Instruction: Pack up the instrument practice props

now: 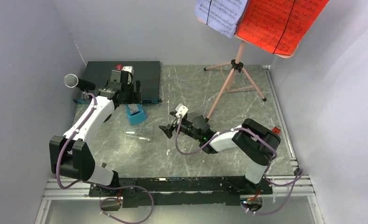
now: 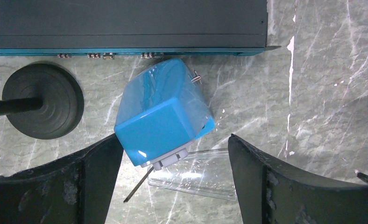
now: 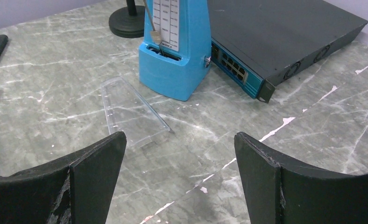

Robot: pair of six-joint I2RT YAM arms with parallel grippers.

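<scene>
One blue plastic pyramid metronome (image 2: 163, 112) is standing on the marbled desk (image 2: 322, 116), at 12 o'clock from the left pincer (image 2: 173, 140), which is gaping wide, gripping nothing. One clear flat cover (image 3: 133, 112) is lying at 11 o'clock from the right pincer (image 3: 180, 135), also spreading wide.

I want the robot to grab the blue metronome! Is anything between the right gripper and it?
Only a clear lid, lying flat in front of the metronome, slightly left of the right gripper. Otherwise nothing visible.
</scene>
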